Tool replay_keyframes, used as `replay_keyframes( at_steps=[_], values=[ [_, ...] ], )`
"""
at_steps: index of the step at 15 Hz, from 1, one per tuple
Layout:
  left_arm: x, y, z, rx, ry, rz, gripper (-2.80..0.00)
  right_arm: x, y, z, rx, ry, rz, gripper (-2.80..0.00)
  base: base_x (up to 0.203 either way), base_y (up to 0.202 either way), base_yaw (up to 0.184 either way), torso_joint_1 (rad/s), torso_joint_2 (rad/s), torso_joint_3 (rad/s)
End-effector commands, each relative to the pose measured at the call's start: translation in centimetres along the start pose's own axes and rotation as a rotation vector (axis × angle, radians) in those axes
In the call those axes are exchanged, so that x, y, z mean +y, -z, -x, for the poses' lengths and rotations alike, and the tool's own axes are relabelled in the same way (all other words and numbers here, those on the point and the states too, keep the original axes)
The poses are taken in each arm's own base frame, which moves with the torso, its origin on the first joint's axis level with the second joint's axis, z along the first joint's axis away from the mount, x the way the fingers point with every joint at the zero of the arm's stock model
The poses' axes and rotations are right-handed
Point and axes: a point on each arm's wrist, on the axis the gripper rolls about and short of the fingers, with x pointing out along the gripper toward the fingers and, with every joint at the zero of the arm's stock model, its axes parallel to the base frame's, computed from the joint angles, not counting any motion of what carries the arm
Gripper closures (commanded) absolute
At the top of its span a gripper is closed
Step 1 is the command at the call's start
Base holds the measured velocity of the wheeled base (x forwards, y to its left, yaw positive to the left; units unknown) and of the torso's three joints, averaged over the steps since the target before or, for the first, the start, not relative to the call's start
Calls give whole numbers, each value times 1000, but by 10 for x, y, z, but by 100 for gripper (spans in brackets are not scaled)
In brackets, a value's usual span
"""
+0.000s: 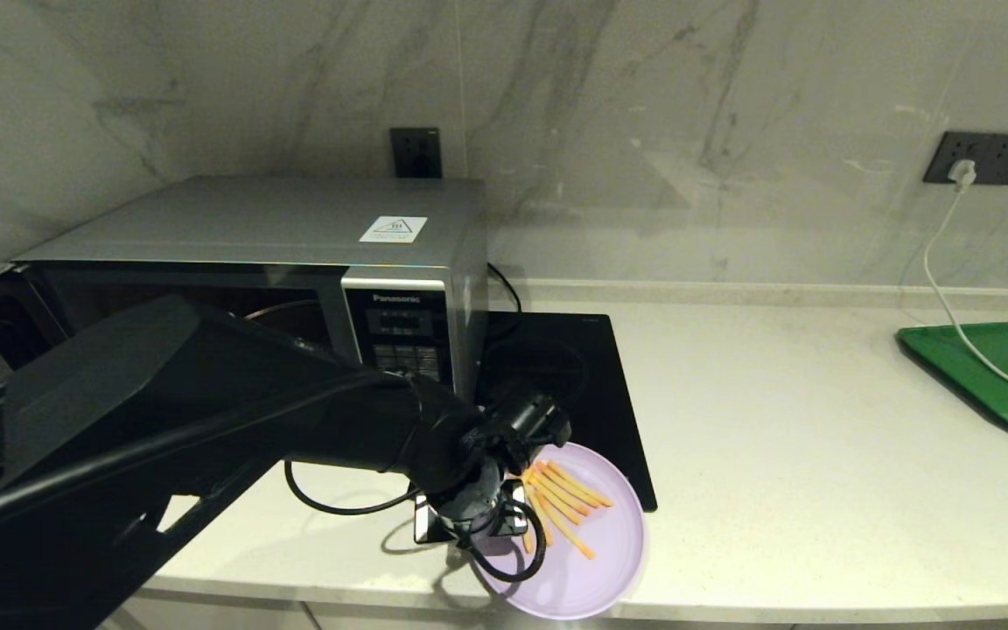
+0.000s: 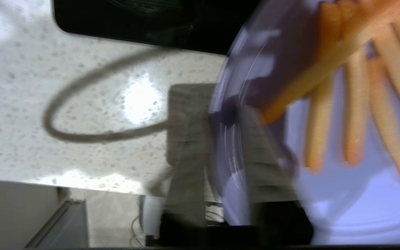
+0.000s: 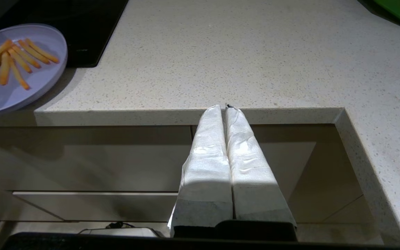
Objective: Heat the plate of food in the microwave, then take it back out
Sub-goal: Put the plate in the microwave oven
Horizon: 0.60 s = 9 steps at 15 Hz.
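Fingers (image 2: 189, 139) of my left gripper (image 1: 504, 516) pinch the lilac plate of fries (image 1: 591, 560) at its rim on the counter (image 1: 819, 490); the Panasonic microwave (image 1: 294, 262) stands open, heating not yet begun; my right gripper (image 3: 225, 107) hangs closed and empty.

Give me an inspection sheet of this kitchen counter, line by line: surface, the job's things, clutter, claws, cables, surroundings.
Surface: pale speckled stone counter.
Job's things: lilac plate of food at the counter's front edge, partly over the black hob; microwave at back left, door open.
Clutter: green tray at far right.
Claws: left claw closed on the plate's rim; right claw shut, parked higher than the counter's front edge.
Cables: white cable from wall socket across the tray; black arm cable looping over the plate.
Surroundings: marble wall, two sockets.
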Motion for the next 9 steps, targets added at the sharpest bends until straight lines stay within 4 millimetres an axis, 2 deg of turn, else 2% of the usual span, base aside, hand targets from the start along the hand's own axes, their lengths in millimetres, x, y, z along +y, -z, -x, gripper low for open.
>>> replay_keyframes(
  at_steps=[1,5,9],
  values=[
    [0,0,1,2,5,7,0,0,0,0,1,0,-1,0,0,0,0,0,0,0],
    [3,-5,16,52,102,28,0,0,0,0,1,0,-1,0,0,0,0,0,0,0],
    [9,-8,22,59,119,43,0,0,0,0,1,0,-1,0,0,0,0,0,0,0]
  ],
)
